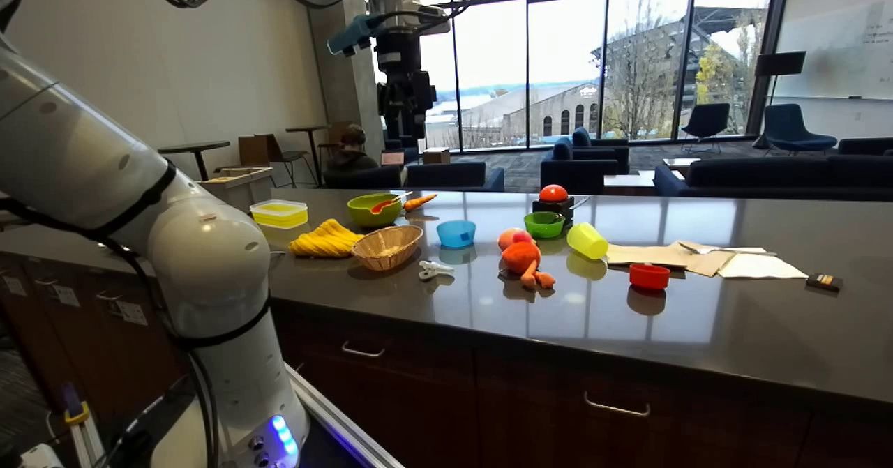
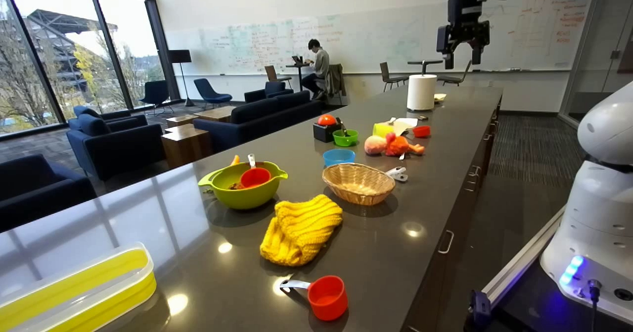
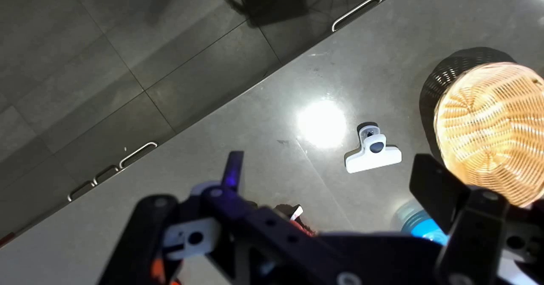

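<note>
My gripper (image 3: pixel 331 176) is open and empty, with its fingers wide apart in the wrist view. In both exterior views the gripper (image 1: pixel 407 130) (image 2: pixel 463 61) hangs high above the counter, pointing down and touching nothing. A white clip (image 3: pixel 374 154) lies on the counter beyond the gap between the fingers; it also shows in the exterior views (image 1: pixel 435 270) (image 2: pixel 397 173). A wicker basket (image 3: pixel 493 119) (image 1: pixel 387 250) (image 2: pixel 358 186) stands beside it. A blue bowl (image 3: pixel 427 225) (image 1: pixel 456 234) (image 2: pixel 339 157) and an orange plush toy (image 1: pixel 523 257) (image 2: pixel 395 145) are partly hidden by the gripper in the wrist view.
A yellow knitted cloth (image 2: pixel 301 230), a green bowl (image 2: pixel 247 193) with a red scoop, and a red measuring cup (image 2: pixel 328 297) lie on the counter. A yellow cup (image 1: pixel 587 241), a small red cup (image 1: pixel 649 277) and a green cup (image 1: pixel 544 225) stand further along. A paper roll (image 2: pixel 422 92) stands upright.
</note>
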Tool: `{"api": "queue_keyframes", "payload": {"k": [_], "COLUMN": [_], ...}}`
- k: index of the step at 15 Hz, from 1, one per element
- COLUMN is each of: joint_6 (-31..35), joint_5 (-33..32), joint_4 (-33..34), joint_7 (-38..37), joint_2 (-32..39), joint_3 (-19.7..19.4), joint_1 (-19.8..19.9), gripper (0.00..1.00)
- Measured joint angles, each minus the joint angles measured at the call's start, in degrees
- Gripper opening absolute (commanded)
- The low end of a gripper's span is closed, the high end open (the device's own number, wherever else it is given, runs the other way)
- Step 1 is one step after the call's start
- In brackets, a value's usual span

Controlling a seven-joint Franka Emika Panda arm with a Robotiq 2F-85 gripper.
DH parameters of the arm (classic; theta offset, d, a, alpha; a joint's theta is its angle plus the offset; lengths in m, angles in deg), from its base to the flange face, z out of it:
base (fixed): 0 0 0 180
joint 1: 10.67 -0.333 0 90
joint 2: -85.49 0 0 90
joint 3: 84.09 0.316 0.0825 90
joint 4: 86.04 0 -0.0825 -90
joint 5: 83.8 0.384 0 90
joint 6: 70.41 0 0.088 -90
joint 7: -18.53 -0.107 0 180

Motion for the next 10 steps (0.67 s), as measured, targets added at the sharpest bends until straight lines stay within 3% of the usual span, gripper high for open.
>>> {"api": "queue_keyframes", "payload": {"k": [4,10], "joint_6": [3.59,8.32], "joint_5": [0.10,-0.88], "joint_4": [2.91,23.23], "joint_7": [-2.88,-8.44], "joint_2": [1.84,6.87], "joint_3": [-0.30,-0.88], "joint_1": [0.32,2.81], "gripper": [1.00,1.00]}}
